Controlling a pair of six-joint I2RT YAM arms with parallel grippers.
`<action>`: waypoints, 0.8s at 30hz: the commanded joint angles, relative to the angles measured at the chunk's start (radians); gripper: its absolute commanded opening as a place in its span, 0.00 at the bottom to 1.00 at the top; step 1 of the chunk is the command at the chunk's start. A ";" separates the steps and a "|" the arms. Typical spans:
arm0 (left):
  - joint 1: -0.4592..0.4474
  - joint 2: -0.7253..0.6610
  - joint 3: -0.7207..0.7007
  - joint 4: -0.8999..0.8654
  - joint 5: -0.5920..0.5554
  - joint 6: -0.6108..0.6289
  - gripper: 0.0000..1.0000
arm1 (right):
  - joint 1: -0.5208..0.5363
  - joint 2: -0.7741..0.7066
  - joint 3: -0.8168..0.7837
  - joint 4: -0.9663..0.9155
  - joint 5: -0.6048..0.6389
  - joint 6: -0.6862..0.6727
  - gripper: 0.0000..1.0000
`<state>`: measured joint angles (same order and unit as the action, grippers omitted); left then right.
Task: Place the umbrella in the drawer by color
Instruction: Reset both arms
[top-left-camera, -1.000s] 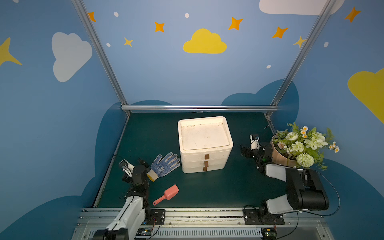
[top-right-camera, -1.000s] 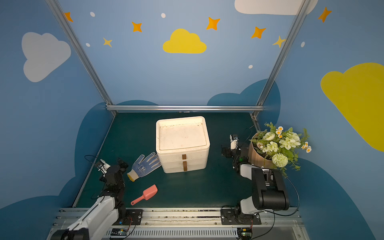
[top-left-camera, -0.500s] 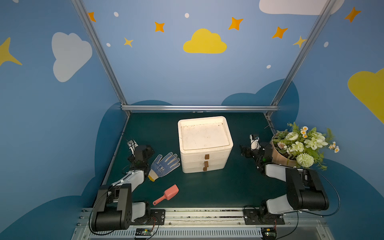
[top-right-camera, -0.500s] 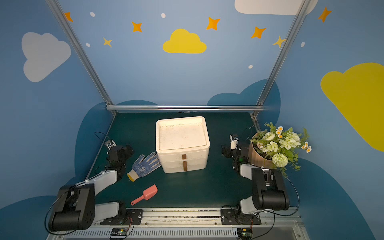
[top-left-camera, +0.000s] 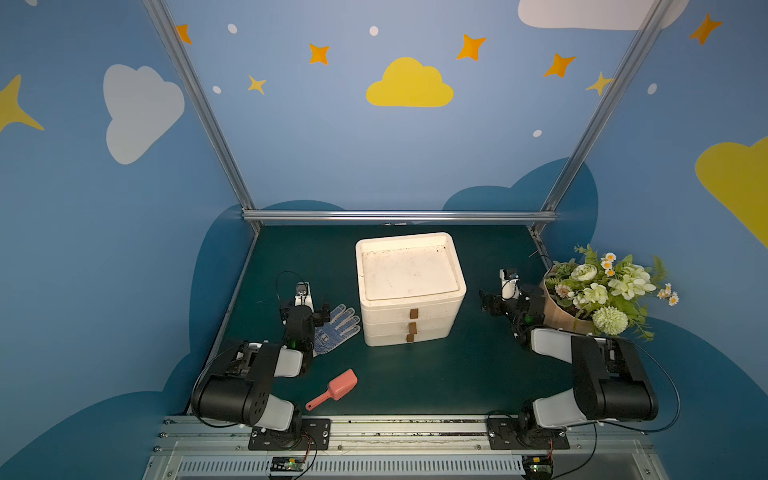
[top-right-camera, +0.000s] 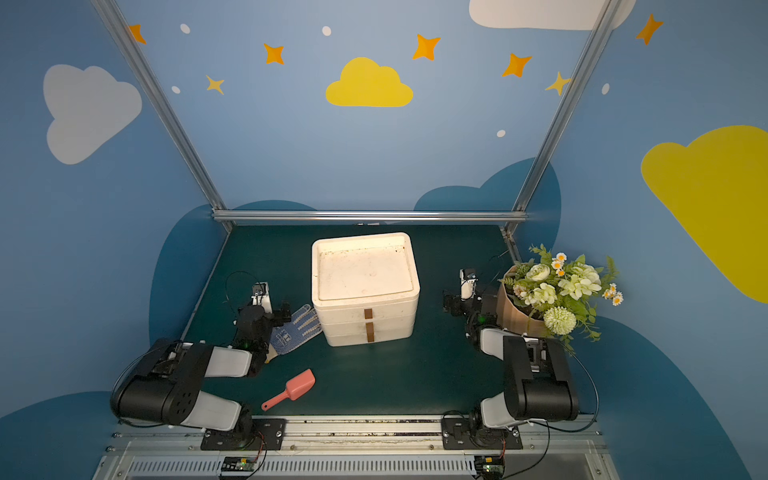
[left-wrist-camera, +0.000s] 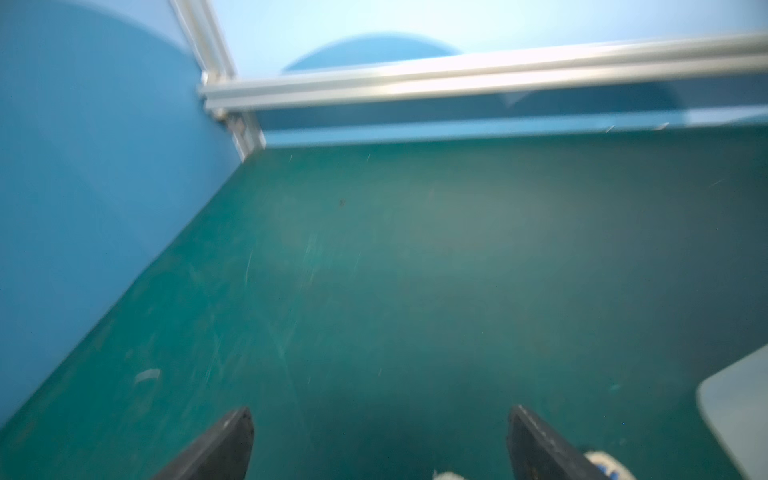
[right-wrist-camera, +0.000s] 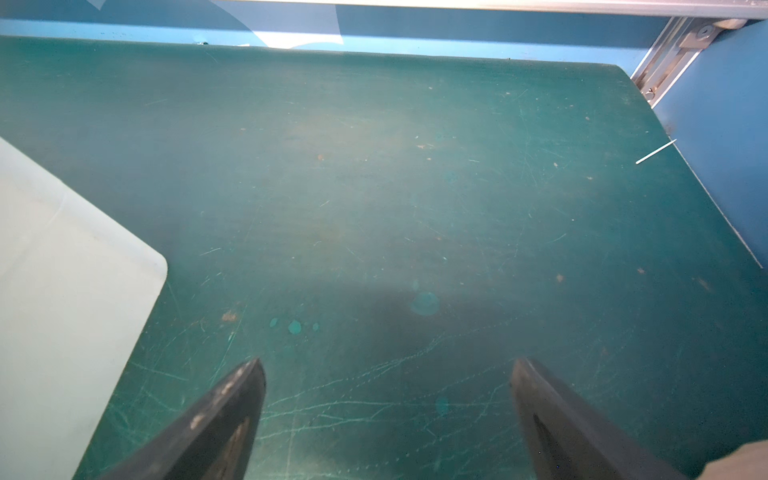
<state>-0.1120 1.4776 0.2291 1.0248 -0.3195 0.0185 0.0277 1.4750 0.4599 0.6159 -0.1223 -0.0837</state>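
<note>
No umbrella shows in any view. The drawer unit (top-left-camera: 409, 291) (top-right-camera: 365, 286) is a white box of three stacked drawers with brown handles (top-left-camera: 412, 328), all pushed in, at the middle of the green mat. My left gripper (top-left-camera: 305, 309) (top-right-camera: 266, 311) (left-wrist-camera: 380, 415) hangs open and empty left of the unit, low over the mat. The unit's corner (left-wrist-camera: 739, 415) shows in the left wrist view. Right of the unit, my right gripper (top-left-camera: 498, 301) (top-right-camera: 457, 301) (right-wrist-camera: 386, 365) is open, with only bare mat between its fingers.
A blue-dotted work glove (top-left-camera: 336, 328) (top-right-camera: 297, 328) lies beside the left gripper, its cuff under the arm. A pink scoop (top-left-camera: 338, 388) (top-right-camera: 295, 388) lies near the front rail. A wrapped flower bouquet (top-left-camera: 602, 291) (top-right-camera: 552, 291) stands at the right wall, close to the right of the right gripper.
The left arm has folded back and carried its open gripper away from the front, then right, up to the glove. The right arm has not moved.
</note>
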 joint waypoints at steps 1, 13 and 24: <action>0.045 0.028 0.007 0.044 0.246 0.068 1.00 | -0.003 -0.006 0.003 -0.011 -0.010 -0.002 0.98; 0.117 0.064 0.175 -0.215 0.227 -0.037 1.00 | -0.003 -0.006 0.003 -0.011 -0.010 -0.001 0.98; 0.117 0.062 0.170 -0.206 0.229 -0.033 1.00 | -0.003 -0.006 0.002 -0.012 -0.010 -0.001 0.98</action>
<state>0.0029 1.5547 0.3981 0.8246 -0.1013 -0.0078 0.0277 1.4750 0.4599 0.6159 -0.1223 -0.0837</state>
